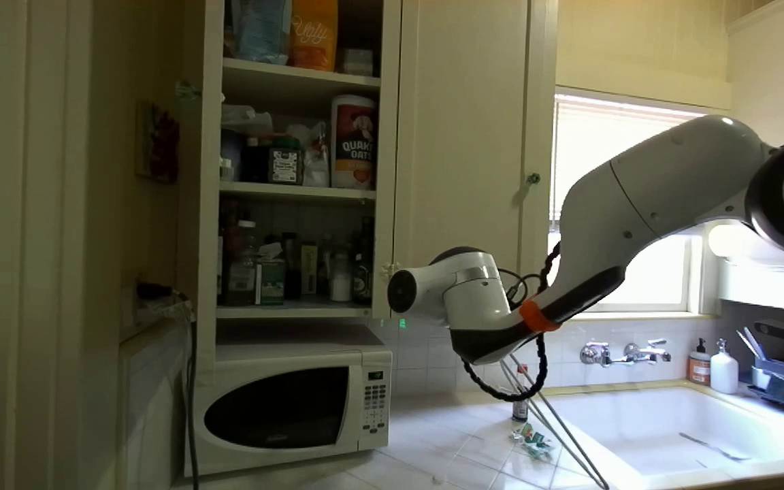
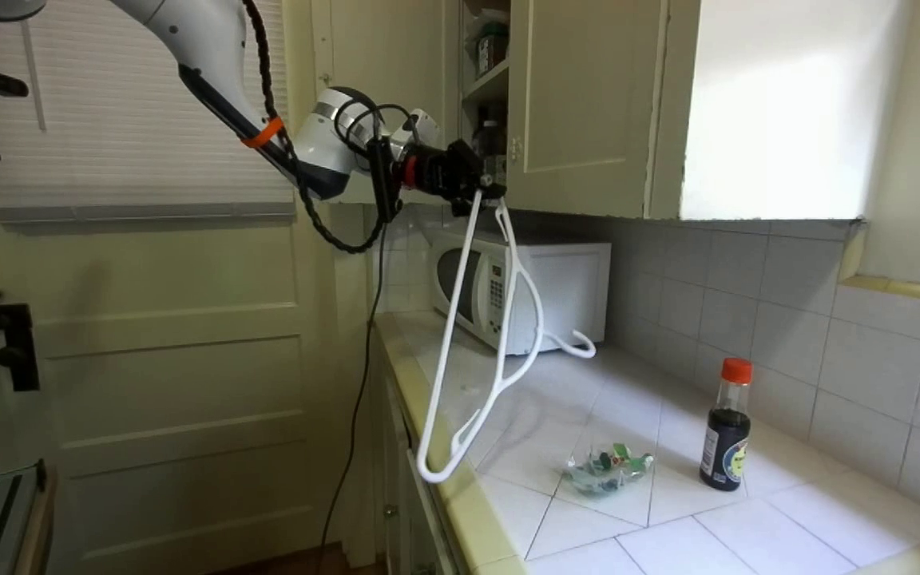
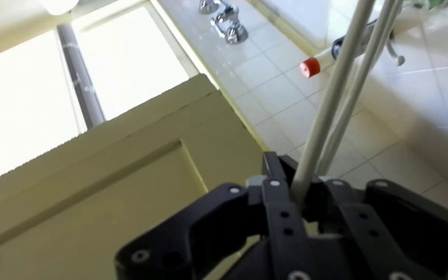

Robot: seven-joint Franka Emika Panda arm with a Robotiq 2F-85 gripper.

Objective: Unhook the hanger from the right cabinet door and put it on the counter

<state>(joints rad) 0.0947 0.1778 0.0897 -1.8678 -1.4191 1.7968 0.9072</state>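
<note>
The white hanger (image 2: 450, 319) is held in the air by my gripper (image 2: 489, 192), tilted and hanging down near the counter's front edge. Its hook (image 2: 584, 349) points away toward the tiled wall. The hanger also shows in an exterior view (image 1: 603, 483). In the wrist view my gripper (image 3: 297, 175) is shut around one bar of the hanger (image 3: 327, 105). The right cabinet door (image 1: 463, 136) is closed beside the arm, and the hanger is off it. The pale tiled counter (image 2: 580, 551) lies below the hanger. I cannot tell whether the hanger's lower corner touches it.
A white microwave (image 1: 283, 449) stands on the counter at the cabinet side. A dark sauce bottle with a red cap (image 2: 723, 447) and a crinkled green wrapper (image 2: 608, 471) stand on the counter. A white sink (image 1: 644, 391) and an open shelf bay (image 1: 300, 190) flank the area.
</note>
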